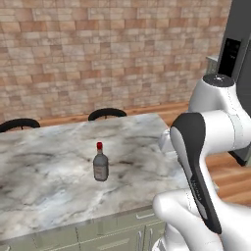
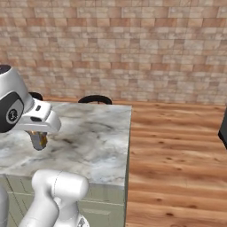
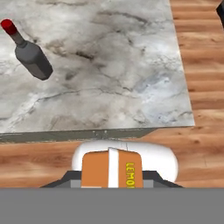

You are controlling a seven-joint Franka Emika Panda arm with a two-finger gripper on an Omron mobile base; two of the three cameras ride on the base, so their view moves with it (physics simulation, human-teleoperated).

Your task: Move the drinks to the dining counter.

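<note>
The bottle (image 1: 100, 165) already stands on the tabletop (image 1: 49, 176); my jaws are clamped on the orange drink carton, not yet set down.

1. You're seeing a grey-brown bottle (image 1: 101, 166) wearing a red cap
2. You're viewing an orange drink carton showing yellow lettering
3. You're facing a grey-white veined marble counter (image 1: 49, 186) fronting a tan brick wall (image 1: 98, 49)
</note>
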